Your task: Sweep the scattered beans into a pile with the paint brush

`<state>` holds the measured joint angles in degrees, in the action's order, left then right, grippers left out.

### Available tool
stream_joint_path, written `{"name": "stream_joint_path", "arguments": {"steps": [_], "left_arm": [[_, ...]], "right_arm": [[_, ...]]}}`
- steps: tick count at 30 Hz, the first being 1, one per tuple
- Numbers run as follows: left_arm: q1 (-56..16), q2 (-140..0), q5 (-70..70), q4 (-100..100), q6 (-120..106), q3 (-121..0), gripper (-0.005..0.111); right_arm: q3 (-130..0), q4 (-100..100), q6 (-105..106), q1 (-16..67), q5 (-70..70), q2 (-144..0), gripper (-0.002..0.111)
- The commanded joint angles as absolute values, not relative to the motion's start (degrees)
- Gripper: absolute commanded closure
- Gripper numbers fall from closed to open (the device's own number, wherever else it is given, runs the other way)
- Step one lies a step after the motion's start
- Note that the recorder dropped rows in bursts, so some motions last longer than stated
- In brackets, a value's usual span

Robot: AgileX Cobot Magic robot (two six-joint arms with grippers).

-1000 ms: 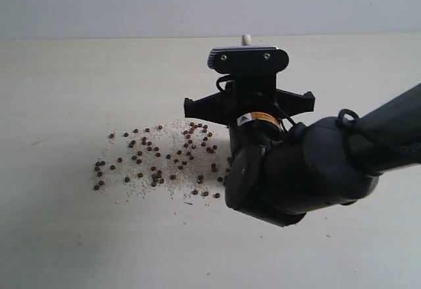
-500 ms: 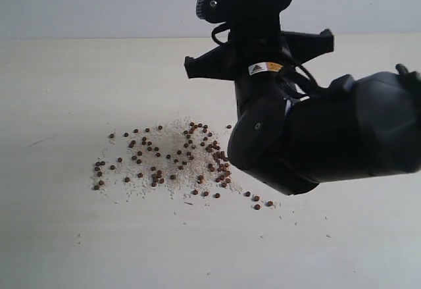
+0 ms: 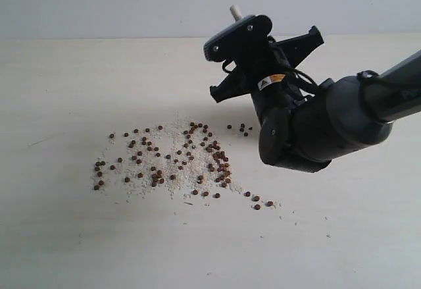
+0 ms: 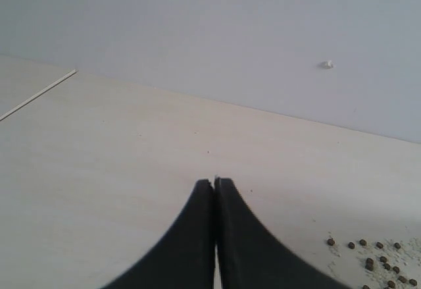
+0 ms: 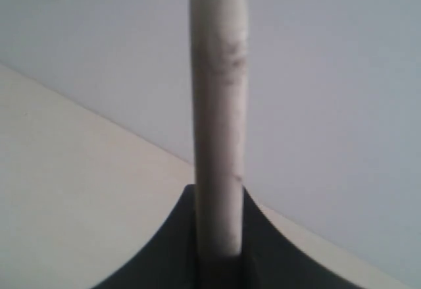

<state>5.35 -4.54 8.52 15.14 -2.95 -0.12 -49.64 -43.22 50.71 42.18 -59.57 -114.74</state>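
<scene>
Exterior view, beans [image 3: 164, 160] and white grains [image 3: 172, 130] scattered on the counter [image 3: 66, 91], paint brush [image 3: 235, 12] tip above the raised right arm [image 3: 329, 124], left wrist view, left end effector [image 4: 214, 182] pressed together, right wrist view, right end effector [image 5: 219, 200] pinching the paint brush handle

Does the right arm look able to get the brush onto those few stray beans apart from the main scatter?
Probably yes. The stray beans lie on open table close beside the right gripper, which grips the paint brush handle; nothing stands between. The bristles are hidden, though.
</scene>
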Motion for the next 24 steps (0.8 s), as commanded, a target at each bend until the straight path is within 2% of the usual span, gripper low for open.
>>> {"name": "stream_joint_path", "arguments": {"steps": [1,24], "left_arm": [[5.42,-4.34,8.33,15.61,-2.85,0.0,0.107],[5.42,-4.34,8.33,15.61,-2.85,0.0,0.107]], "right_arm": [[-49.53,-35.55,46.01,41.93,-59.68,-116.69,0.108],[-49.53,-17.02,10.16,41.93,-56.0,-115.23,0.108]]}}
